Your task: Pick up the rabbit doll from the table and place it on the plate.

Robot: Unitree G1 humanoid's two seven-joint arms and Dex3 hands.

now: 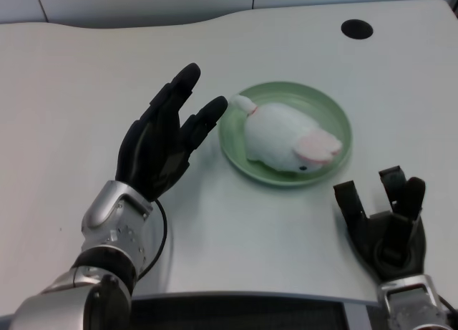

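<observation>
A white rabbit doll (283, 138) with pink ears lies on its side on the green plate (336, 112) at the middle of the table. My left hand (161, 140) hovers just left of the plate with its fingers spread and nothing in it. Its fingertips (215, 107) come close to the plate's left rim, near the doll's tail end, without touching the doll.
My right hand (386, 219) hovers at the lower right, just below the plate, fingers up. A round black cable hole (356, 28) sits in the table at the back right. The table's front edge runs along the bottom of the view.
</observation>
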